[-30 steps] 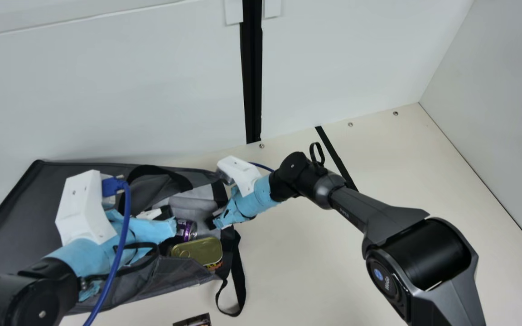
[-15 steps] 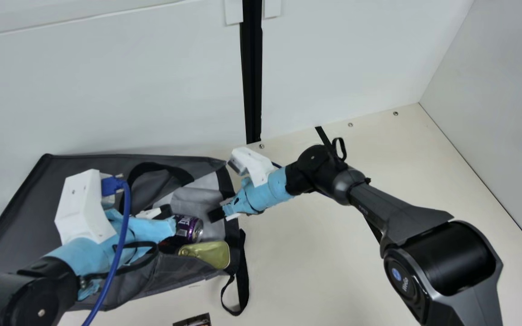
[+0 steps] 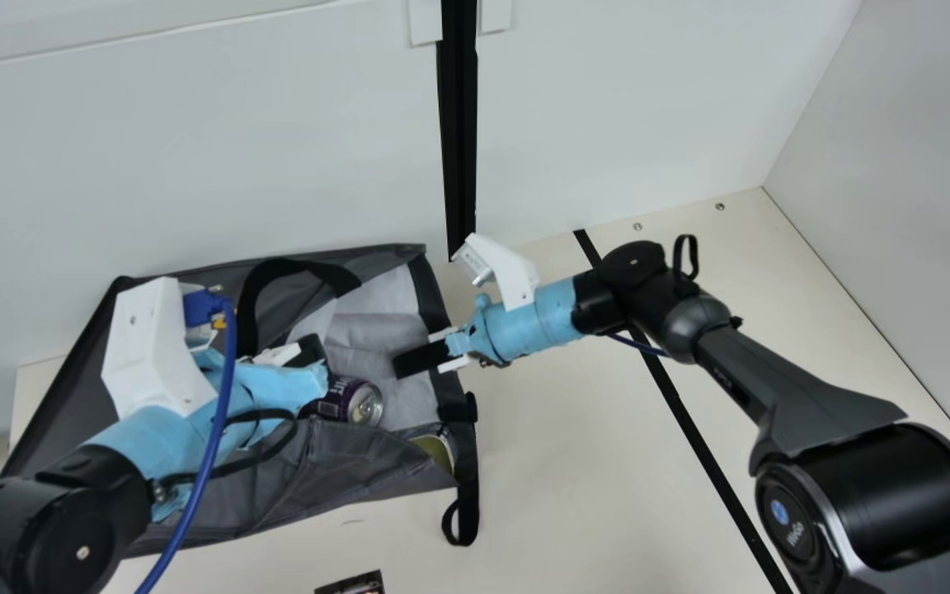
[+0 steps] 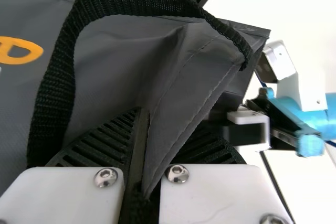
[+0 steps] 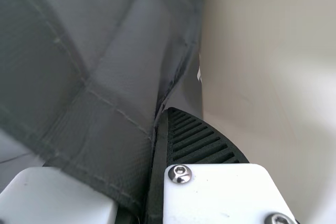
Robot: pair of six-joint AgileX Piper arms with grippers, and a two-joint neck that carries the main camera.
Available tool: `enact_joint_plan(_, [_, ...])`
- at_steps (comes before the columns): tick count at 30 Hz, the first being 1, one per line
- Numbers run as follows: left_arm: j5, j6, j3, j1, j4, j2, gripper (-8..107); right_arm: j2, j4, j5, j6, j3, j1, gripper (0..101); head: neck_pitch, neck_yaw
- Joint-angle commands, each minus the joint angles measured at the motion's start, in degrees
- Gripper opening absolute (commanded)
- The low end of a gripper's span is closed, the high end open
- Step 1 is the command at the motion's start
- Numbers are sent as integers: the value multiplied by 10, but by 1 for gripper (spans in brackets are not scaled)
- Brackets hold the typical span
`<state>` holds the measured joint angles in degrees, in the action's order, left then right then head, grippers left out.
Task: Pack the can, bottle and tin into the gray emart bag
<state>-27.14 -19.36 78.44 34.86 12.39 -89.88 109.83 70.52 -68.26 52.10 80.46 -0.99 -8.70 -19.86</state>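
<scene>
The left hand [image 3: 318,371] is clamped on cloth of the gray emart bag [image 3: 343,462]; in the left wrist view I see a fold of this cloth going down between its two ribbed fingers. The right hand [image 3: 421,360] is also closed on the bag, at the edge of the open mouth, and one black finger of it lies against the pale lining [image 3: 392,330]. Just beside the left hand, inside the bag, the purple can [image 3: 347,402] lies on its side, with its metal end toward the right arm; if the hand touches it, I cannot tell. Farther toward the mouth is the tin [image 3: 435,450], of which the front cloth covers a good part. One black handle [image 3: 293,268] makes an arch above the back side of the bag, and a black strap [image 3: 463,520] makes a small loop at the front corner. The bag rests on the cream tabletop [image 3: 574,462]. In front of it, well apart, is a dark printed object [image 3: 351,584].
</scene>
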Motion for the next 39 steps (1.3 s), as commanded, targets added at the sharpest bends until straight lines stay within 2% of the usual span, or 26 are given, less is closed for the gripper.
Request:
enact_joint_plan(1, [1,-7,9,3,-9,-2,10,-10,12,-16,-1,-2,-6,0,-13,-1])
enact_joint_plan(9, [4,-66,51,22,-64,-7,10,-56,66,-16,-4,-34,11,0,-13,-1])
enact_joint_plan(17, [-7,-163,105,52,-162,-14,10,-108,118,-16,-30,-46,39,0,-13,-1])
enact_joint_plan(29, [-79,-321,200,130,-344,-36,10,-175,146,-16,-69,-34,51,0,-13,-1])
enact_joint_plan(39, [-150,-351,278,172,-415,-53,10,-185,145,-16,-87,1,10,0,-13,-1])
